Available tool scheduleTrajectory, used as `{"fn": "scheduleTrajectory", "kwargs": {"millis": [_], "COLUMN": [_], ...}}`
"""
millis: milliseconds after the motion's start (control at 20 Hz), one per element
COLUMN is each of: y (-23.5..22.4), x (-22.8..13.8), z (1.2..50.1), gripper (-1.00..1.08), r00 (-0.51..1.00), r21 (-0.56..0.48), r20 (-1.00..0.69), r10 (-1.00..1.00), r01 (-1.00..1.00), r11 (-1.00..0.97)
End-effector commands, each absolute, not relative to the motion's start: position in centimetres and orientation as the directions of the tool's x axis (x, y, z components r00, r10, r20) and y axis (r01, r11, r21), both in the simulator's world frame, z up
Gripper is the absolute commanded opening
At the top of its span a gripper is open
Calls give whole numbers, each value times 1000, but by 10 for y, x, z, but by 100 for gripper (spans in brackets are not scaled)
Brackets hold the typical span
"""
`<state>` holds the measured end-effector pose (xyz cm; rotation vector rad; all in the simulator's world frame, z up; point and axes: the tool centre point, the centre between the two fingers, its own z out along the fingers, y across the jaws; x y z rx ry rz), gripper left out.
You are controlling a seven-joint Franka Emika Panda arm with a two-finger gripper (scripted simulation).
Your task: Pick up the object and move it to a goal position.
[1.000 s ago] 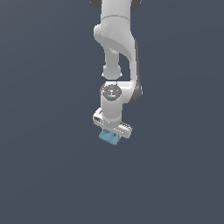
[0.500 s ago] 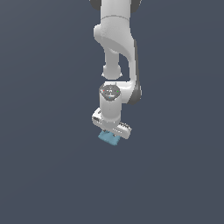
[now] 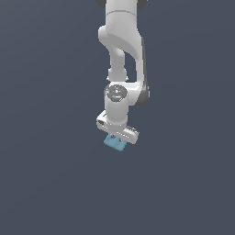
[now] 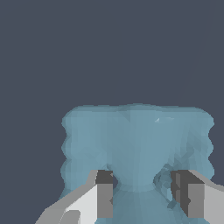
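The object, a small teal-blue flat block (image 3: pixel 114 143) with bumpy edges, sits directly under my white gripper (image 3: pixel 116 137) in the exterior view, with only its lower edge showing below the hand. In the wrist view the block (image 4: pixel 135 135) fills the lower half of the picture, wavy-edged with a dip in its middle. My gripper (image 4: pixel 142 194) has its two fingers (image 4: pixel 104 194) close together, with the block's middle part between them. The jaws look shut on the block. I cannot tell whether the block rests on the floor or is lifted off it.
A plain dark grey-blue floor (image 3: pixel 50 183) surrounds the arm on all sides. The white arm (image 3: pixel 121 50) stands upright above the gripper. No other objects or goal marker show.
The arm and gripper have moved slightly up the picture; the block stays in almost the same place across the frames.
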<state>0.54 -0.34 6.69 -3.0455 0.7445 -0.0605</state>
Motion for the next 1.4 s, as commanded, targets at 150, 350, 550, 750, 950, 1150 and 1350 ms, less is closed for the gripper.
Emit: {"fn": "scheduleTrajectory", "kwargs": {"millis": [150,350,550,750,950,1150,1350], "y": [5,14,25,38,50,62,74], "x": [0,-7,-14,-23,-30,-37,-43], "z": [96,127,167,213,258,301,343], "gripper": [-100,-100,-100,-100,-100,-100,-100], "r00": [887,887,888,889,889,890,890], "r21": [-14,-13,-11,-8,-6,-4,-2], "r20": [34,31,27,23,19,15,11], "r10": [-460,-460,-459,-458,-457,-456,-455], "r01": [-460,-460,-459,-458,-457,-456,-455], "r11": [-888,-888,-888,-889,-889,-890,-891]}}
